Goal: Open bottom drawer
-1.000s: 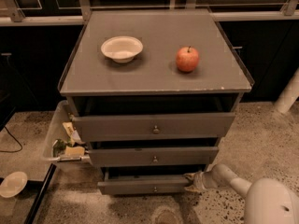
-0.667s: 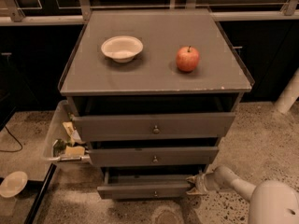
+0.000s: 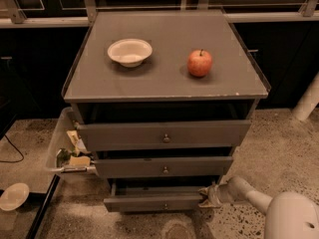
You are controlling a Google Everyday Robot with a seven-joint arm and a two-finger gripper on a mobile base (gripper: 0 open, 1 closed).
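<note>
The bottom drawer [image 3: 152, 202] is the lowest, slimmest grey front of three on the grey cabinet, with a small round knob at its centre. It stands pulled out a little past the middle drawer [image 3: 163, 167]. My gripper [image 3: 207, 197] is at the drawer front's right end, on the end of my white arm [image 3: 249, 195] that comes in from the lower right. The top drawer [image 3: 164, 135] is the tallest and widest front.
A white bowl [image 3: 129, 52] and a red apple [image 3: 200, 62] sit on the cabinet top [image 3: 164, 78]. A clear bin with clutter [image 3: 67, 148] stands at the cabinet's left. A white dish [image 3: 14, 196] lies on the floor at lower left. A white post [image 3: 308, 99] stands at right.
The bottom drawer has slid out towards me, and my gripper has moved with its right end.
</note>
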